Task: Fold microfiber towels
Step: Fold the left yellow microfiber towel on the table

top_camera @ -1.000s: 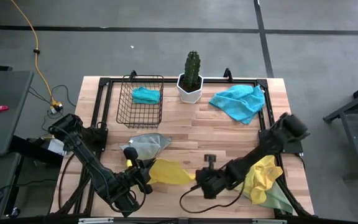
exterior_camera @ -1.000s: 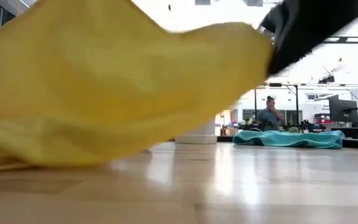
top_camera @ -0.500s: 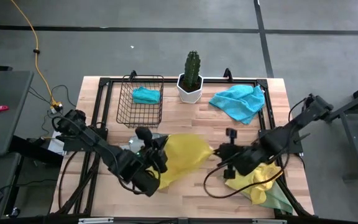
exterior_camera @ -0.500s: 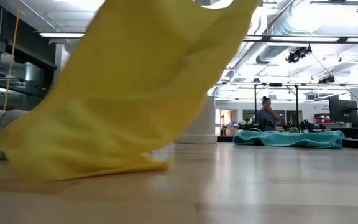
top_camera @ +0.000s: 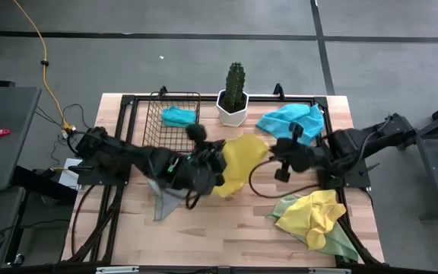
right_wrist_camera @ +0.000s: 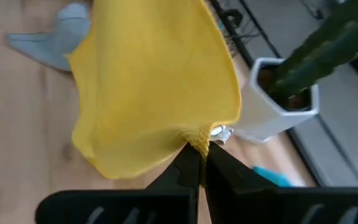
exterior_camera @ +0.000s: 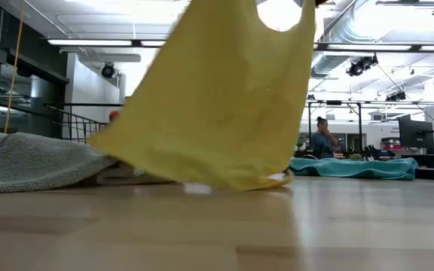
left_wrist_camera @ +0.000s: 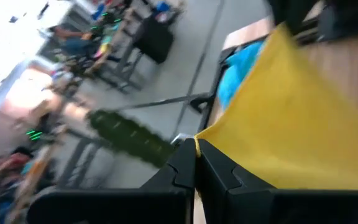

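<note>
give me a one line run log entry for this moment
left gripper: shut on yellow towel | right gripper: shut on yellow towel | towel: lifted between both, lower edge on table

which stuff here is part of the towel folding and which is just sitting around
Part of the job:
- yellow towel, held up between the left gripper and right gripper
- grey towel
- blue towel
- yellow and green pile
- blue cloth in the wire basket

Just lying about:
- cactus in its white pot
</note>
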